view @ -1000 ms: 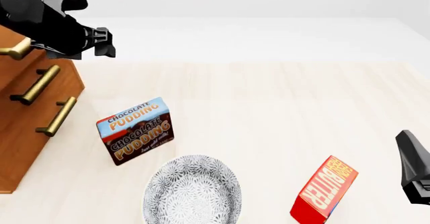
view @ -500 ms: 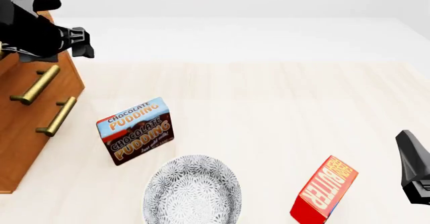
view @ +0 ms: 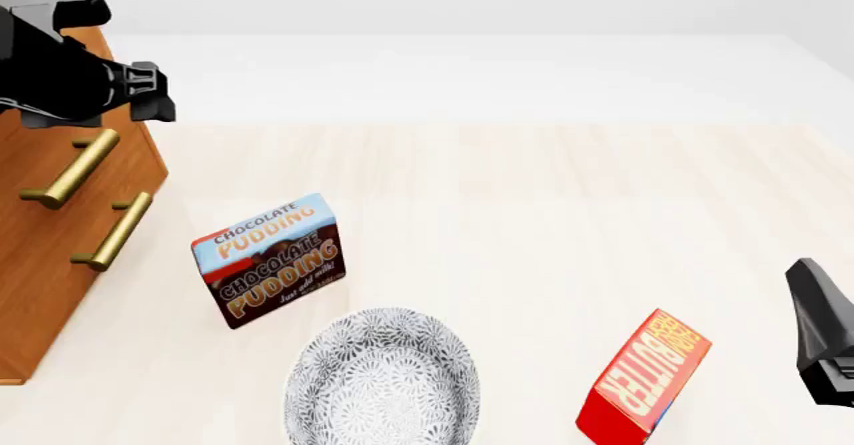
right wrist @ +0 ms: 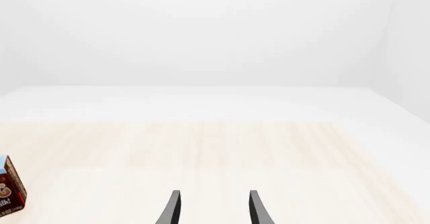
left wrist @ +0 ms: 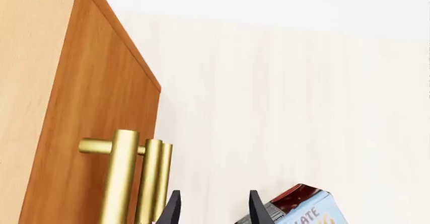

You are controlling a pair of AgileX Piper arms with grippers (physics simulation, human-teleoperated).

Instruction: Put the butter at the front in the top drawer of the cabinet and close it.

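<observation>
- Pale counter point(view: 561, 215), white backdrop.
- Left hand point(left wrist: 211, 208) released, empty, beside top drawer point(left wrist: 108, 108); approach its handle point(left wrist: 121, 178) squarely before clenching.
- Right hand point(right wrist: 211, 209) released, idle.

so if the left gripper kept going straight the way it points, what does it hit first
Probably the bare table: the left gripper, jaws open, points past the cabinet, whose brass handles sit just aside. Depth is unclear.

— What did the table point(view: 561, 195) carry?

— It was pale wood. The cabinet point(view: 54, 265) stood at its left edge, the chocolate pudding box point(view: 271, 258) near it.

— And nearer the camera?

— A patterned bowl point(view: 383, 383), then the butter point(view: 645, 378) lying flat; its near end was cut off by the frame.
</observation>
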